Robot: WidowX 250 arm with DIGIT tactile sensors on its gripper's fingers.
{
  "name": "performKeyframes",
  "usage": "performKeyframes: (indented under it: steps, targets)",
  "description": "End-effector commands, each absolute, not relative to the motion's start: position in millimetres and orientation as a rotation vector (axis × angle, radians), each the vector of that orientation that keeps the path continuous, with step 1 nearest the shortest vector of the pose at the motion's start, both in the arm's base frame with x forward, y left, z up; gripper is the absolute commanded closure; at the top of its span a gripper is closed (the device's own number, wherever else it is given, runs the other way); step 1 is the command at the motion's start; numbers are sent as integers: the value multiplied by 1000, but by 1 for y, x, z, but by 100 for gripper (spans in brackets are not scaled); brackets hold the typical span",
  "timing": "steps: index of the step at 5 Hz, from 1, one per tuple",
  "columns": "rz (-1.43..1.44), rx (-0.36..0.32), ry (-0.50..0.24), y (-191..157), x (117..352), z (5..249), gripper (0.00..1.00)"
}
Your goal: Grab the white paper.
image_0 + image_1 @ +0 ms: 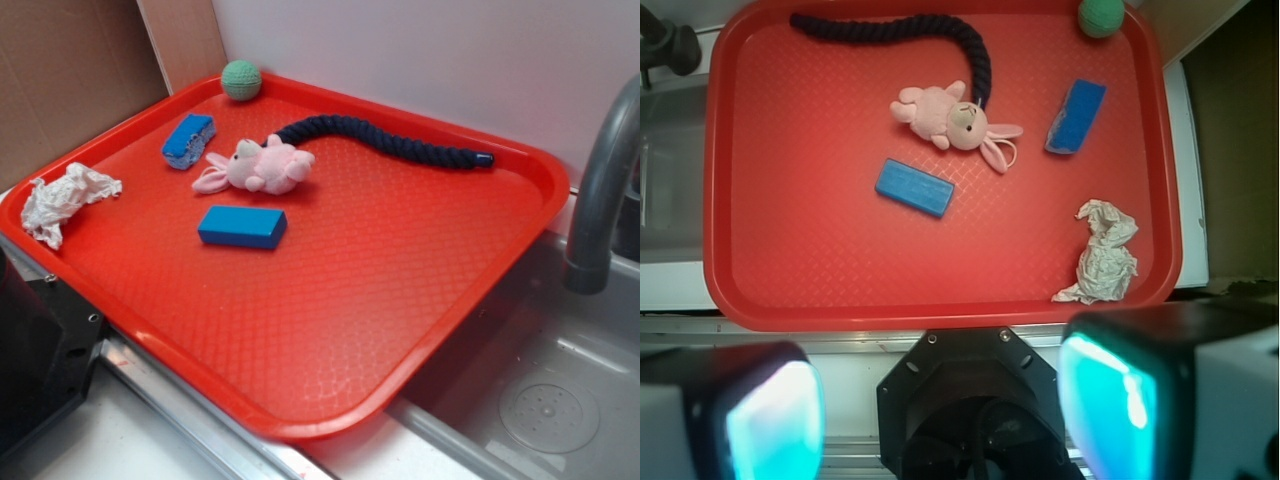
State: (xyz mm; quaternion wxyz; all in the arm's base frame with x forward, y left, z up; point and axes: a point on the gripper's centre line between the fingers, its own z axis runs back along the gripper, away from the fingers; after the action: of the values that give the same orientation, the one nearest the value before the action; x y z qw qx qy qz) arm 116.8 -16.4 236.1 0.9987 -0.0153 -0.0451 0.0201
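Observation:
The white paper [62, 200] [1103, 252] is a crumpled wad at the left corner of the red tray [400, 300] [790, 270] in the exterior view, at the tray's lower right in the wrist view. My gripper [945, 415] hangs high above the robot base, outside the tray's near edge, open with nothing between its teal pads [1110, 405]. The paper lies ahead and to the right of the gripper, well apart from it. The gripper does not show in the exterior view.
On the tray lie a pink plush bunny [262, 166] [950, 120], a dark blue rope [385, 142] [900, 35], a blue block [242, 227] [914, 187], a blue sponge [189, 140] [1076, 117] and a green ball [241, 80] [1101, 15]. A grey faucet [600, 190] and sink stand at right.

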Motion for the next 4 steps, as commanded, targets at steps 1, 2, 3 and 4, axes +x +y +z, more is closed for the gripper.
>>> performKeyframes:
  steps: [1,2,3,4]
  targets:
    - [40,-31,-90,-16,117,236,0]
    - [-16,59,-35,23,149,186,0]
    - [0,94,-35,51,165,139,0]
    - [39,112,-83,92,161,129,0]
